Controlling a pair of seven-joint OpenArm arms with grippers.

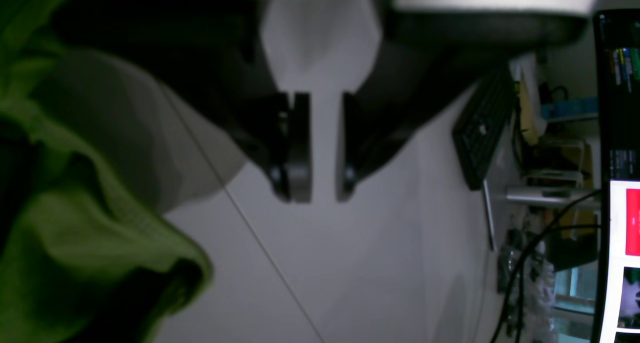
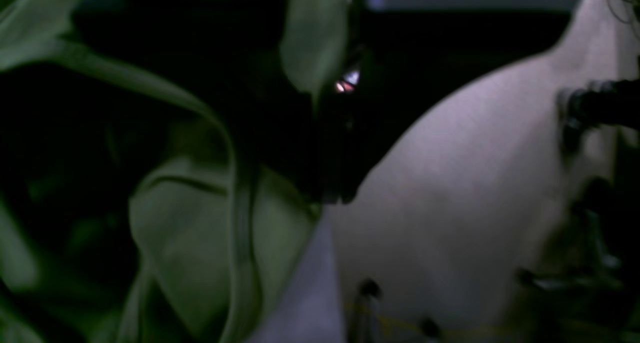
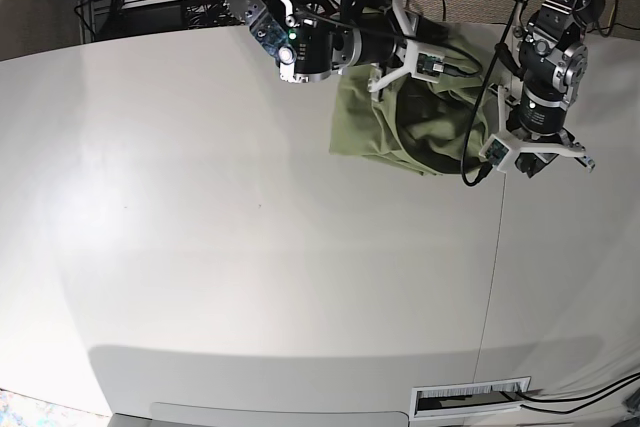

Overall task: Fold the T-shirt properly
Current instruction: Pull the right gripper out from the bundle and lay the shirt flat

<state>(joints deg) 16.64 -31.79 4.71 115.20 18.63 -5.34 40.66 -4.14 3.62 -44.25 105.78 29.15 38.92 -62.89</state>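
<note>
Our big white table [image 3: 200, 247] holds the green T-shirt [image 3: 400, 122], bunched up at the far edge. We are only starting to spread it out. Our right gripper [image 2: 332, 193] is clamped on a bit of shirt. Our left gripper [image 1: 322, 148] hangs beside it, jaws apart, holding nothing. Next, it needs to grab another edge.

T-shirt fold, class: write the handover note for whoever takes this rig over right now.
Left pincer: open, empty, above bare table, beside the T-shirt.
Right pincer: shut, amid the shirt's folds; whether it pinches cloth is too dark to tell.
T-shirt: bunched in a wrinkled heap at the table's far edge, between the arms.
Done: no neat fold shows.
Left: spread it flat, then fold.
</note>
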